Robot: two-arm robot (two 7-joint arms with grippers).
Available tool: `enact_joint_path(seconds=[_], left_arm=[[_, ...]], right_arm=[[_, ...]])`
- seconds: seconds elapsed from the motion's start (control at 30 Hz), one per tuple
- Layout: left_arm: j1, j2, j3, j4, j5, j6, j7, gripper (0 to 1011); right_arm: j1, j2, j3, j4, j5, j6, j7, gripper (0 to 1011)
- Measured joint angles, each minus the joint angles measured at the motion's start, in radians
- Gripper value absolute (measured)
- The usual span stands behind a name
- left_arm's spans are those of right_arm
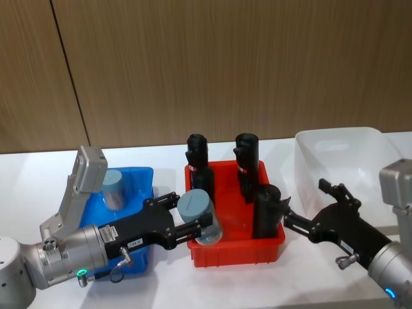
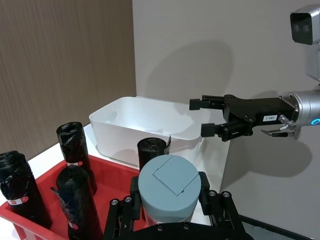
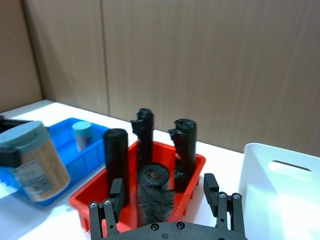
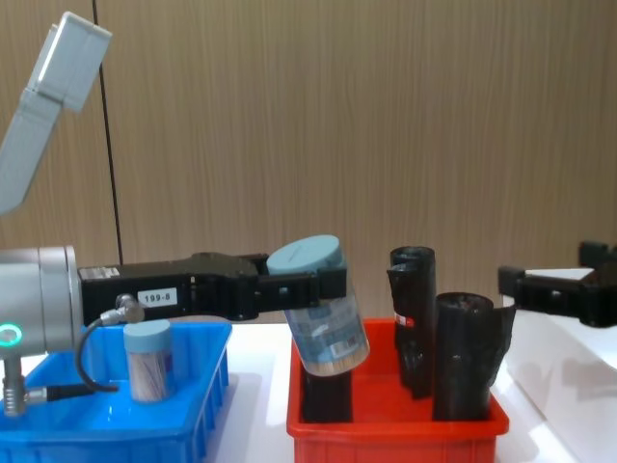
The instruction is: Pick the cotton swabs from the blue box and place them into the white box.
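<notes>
The fingers (image 4: 289, 286) of the left gripper (image 1: 196, 215) are closed firmly on a jar of cotton swabs (image 4: 328, 333), pinching it just under its pale blue lid so that it hangs tilted in the air. Beneath that arm, at the far left, the blue box (image 1: 138, 172) holds a second jar (image 1: 114, 190), upright and untouched. The held jar is clear of the blue box and hangs over the near left corner of the red bin (image 1: 238, 254), beside the black rolls (image 1: 246, 161) standing there. Further right, the right gripper (image 1: 304, 201) hovers with its fingers spread wide and nothing between them, between the red bin and the white box (image 1: 309, 161). The white box looks empty, though its floor is only partly in sight. I judge the task barely begun: the first jar is mid-transfer, perhaps toward a handover, and one more is left to fetch.
</notes>
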Motion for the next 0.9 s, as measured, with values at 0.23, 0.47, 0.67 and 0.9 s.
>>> enact_joint_path(seconds=[0.23, 0.47, 0.67, 0.9], left_arm=[[0.000, 0.000, 0.000, 0.000, 0.000, 0.001, 0.000, 660], [-0.001, 0.000, 0.000, 0.000, 0.000, 0.001, 0.000, 660], [-0.001, 0.000, 0.000, 0.000, 0.000, 0.001, 0.000, 660], [-0.001, 0.000, 0.000, 0.000, 0.000, 0.001, 0.000, 660]], right_arm=[[0.015, 0.023, 0.002, -0.006, -0.004, 0.047, 0.109, 1002], [0.036, 0.039, -0.001, -0.005, -0.013, 0.086, 0.208, 1002], [0.060, 0.039, -0.011, 0.011, -0.029, 0.113, 0.275, 1001], [0.090, 0.025, -0.027, 0.039, -0.050, 0.130, 0.329, 1002]])
